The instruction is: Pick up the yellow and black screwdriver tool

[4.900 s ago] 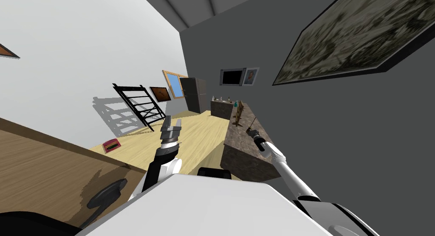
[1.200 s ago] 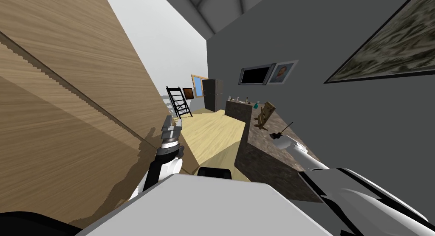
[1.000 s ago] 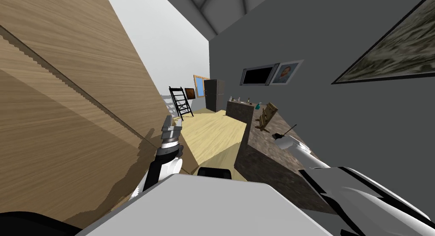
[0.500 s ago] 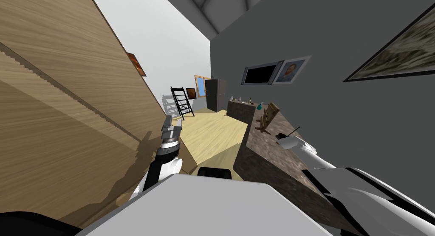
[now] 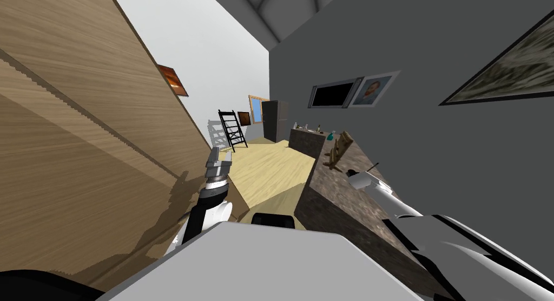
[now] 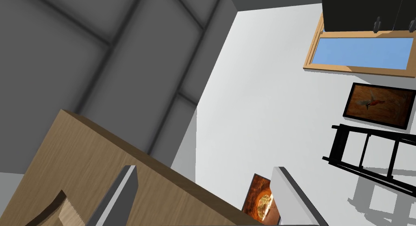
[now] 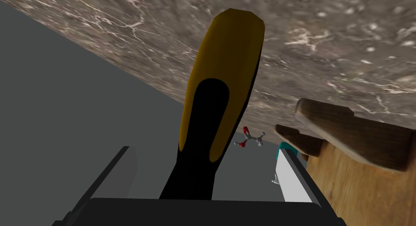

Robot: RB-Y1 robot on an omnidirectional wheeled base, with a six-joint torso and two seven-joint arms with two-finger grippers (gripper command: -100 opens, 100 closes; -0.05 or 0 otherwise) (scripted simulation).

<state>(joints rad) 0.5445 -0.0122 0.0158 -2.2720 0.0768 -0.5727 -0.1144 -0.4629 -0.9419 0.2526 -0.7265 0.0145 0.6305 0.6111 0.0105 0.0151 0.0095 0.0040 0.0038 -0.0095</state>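
Observation:
The screwdriver (image 7: 219,93) has a yellow handle with black inlay and lies on a brown marbled counter (image 7: 325,53). My right gripper (image 7: 203,150) is open and straddles the handle, with a gap between each finger and the handle's sides. In the head view the right gripper (image 5: 354,175) is over the counter (image 5: 335,205) by the dark wall, and the screwdriver's thin dark shaft (image 5: 372,167) pokes out beyond it. My left gripper (image 5: 219,161) is raised in front of the chest, open and holding nothing.
A wooden rack (image 7: 357,142) stands on the counter just past the right finger, and it appears again as the wooden rack (image 5: 338,149) in the head view. A tall wooden cabinet (image 5: 81,151) rises close on my left. A black ladder shelf (image 5: 231,129) and a dark fridge (image 5: 276,120) stand far down the room.
My view has swung slightly, bringing a little more of a framed picture into sight past the cabinet. The right gripper stays open at the screwdriver. The left arm has not moved.

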